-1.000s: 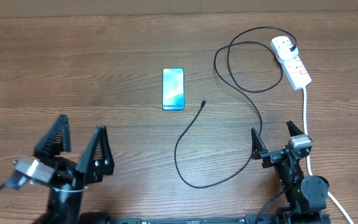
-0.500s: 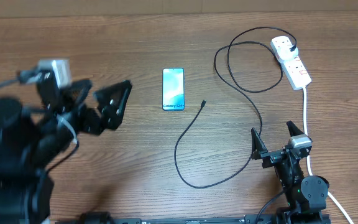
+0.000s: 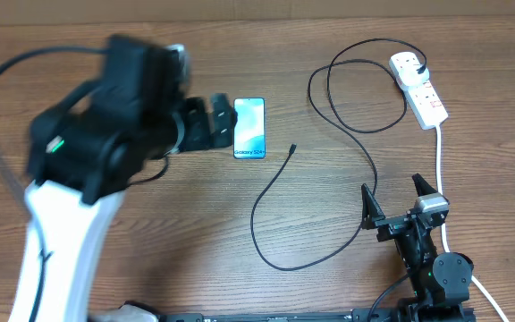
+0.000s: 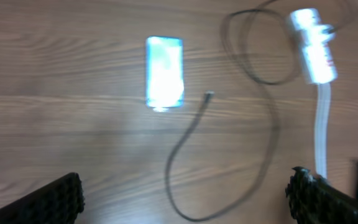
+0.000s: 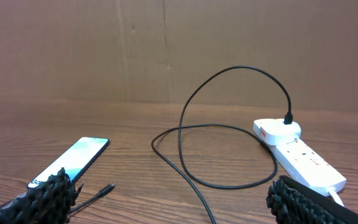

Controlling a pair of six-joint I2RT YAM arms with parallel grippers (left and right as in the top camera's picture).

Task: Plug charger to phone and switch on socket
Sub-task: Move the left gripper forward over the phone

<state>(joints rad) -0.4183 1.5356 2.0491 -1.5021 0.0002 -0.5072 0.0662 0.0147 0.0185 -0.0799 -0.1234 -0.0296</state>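
Lit Galaxy S24 phone (image 3: 249, 128) flat on worktop (image 3: 195, 234), far centre. Tip of charger (image 3: 266, 192) just right of it, apart; rest looping off to socket (image 3: 418, 87), far right. Just left of phone, left tool (image 3: 223, 123) spread wide, empty; right tool (image 3: 391, 188) likewise, near right.

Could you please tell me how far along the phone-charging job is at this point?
Done: the white adapter already sits in the socket. In hand: nothing yet; the left hand hovers open beside the phone, and the right hand is open near the table's front edge. Left: the connector tip lies apart from the phone, unplugged, and the socket's switch position is too small to read.
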